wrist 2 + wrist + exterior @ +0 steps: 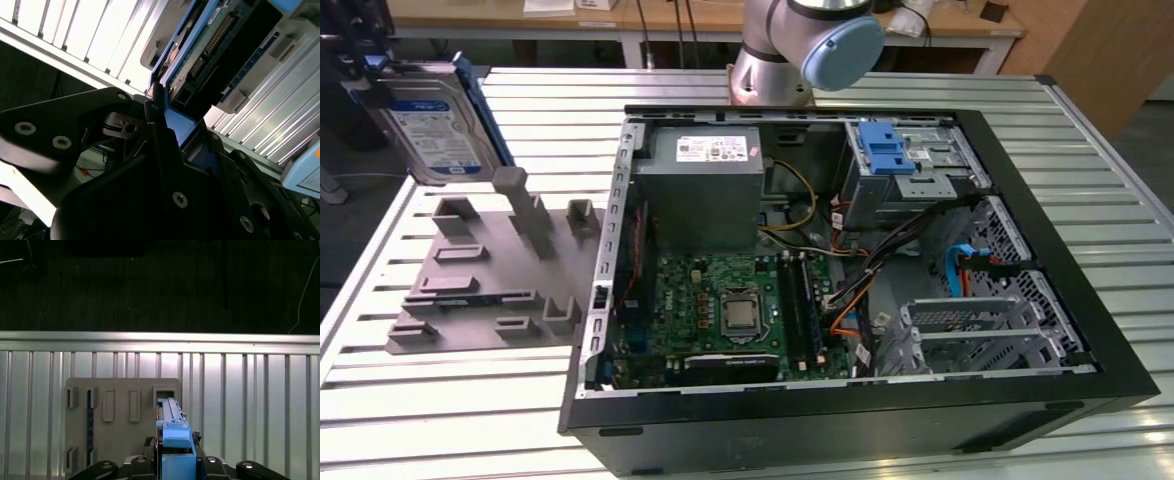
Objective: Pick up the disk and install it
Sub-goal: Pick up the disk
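Nothing here can be read letter by letter. The disk (pixel 438 125), raised at the exterior view's far left, carries a blue-and-white label (pixel 427 138) with rows of print too fine to make out. Inside the open computer case (pixel 854 418), the grey power supply box (pixel 707 195) has a white sticker (pixel 710 149) on its top, its dark marks unreadable. The green motherboard (pixel 700 300) bears tiny white markings, equally illegible.
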